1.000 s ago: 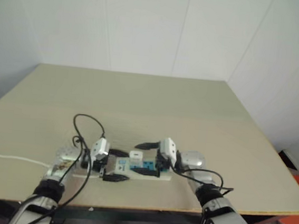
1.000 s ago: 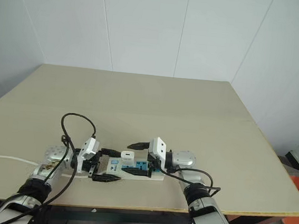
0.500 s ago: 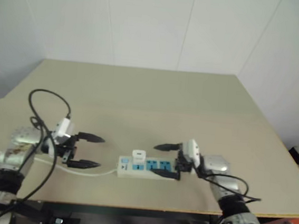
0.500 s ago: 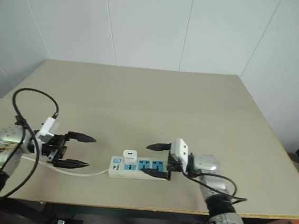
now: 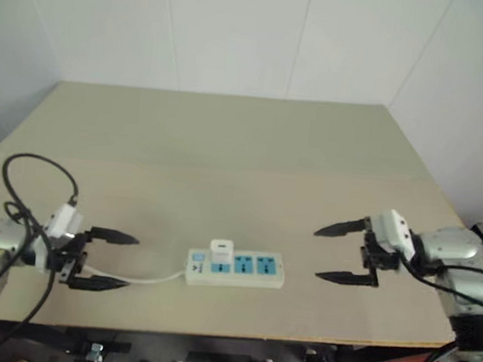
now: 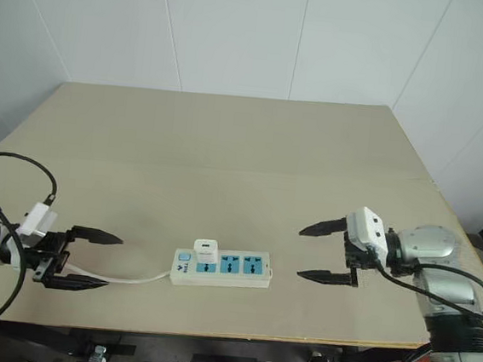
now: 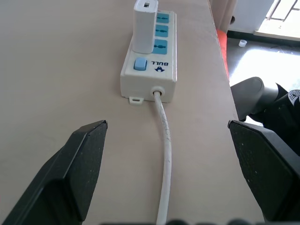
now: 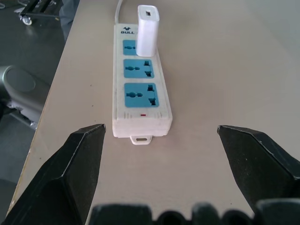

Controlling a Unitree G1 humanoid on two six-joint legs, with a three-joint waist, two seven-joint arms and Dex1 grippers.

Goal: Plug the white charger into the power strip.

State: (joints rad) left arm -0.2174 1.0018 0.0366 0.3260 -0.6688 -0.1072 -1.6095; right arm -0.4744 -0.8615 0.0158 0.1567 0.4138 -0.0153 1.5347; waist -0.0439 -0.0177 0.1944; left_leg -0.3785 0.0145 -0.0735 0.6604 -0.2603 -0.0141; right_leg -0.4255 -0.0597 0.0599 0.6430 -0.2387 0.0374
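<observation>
The power strip (image 6: 220, 267) lies flat near the table's front edge, its blue sockets facing up. The white charger (image 6: 206, 249) stands upright in the socket nearest the strip's switch end, also seen as the white charger (image 8: 147, 30) and the white charger (image 7: 144, 26). My left gripper (image 6: 87, 258) is open, well left of the power strip (image 7: 150, 61), over the thin white cord (image 7: 163, 154). My right gripper (image 6: 324, 253) is open too, off the strip's right end, nothing between its fingers. Both point at the power strip (image 8: 139, 91) from opposite ends.
The beige table (image 6: 226, 158) runs back to a white wall. Its front edge (image 6: 235, 334) lies close in front of the strip. A black cable loop (image 6: 16, 164) rises over my left arm. Floor and dark equipment lie beyond the table's edge in the wrist views.
Both grippers have drawn away from the strip, left one to the left, right one to the right and a bit up. The charger stays standing in the strip. The camera view has shifted.
</observation>
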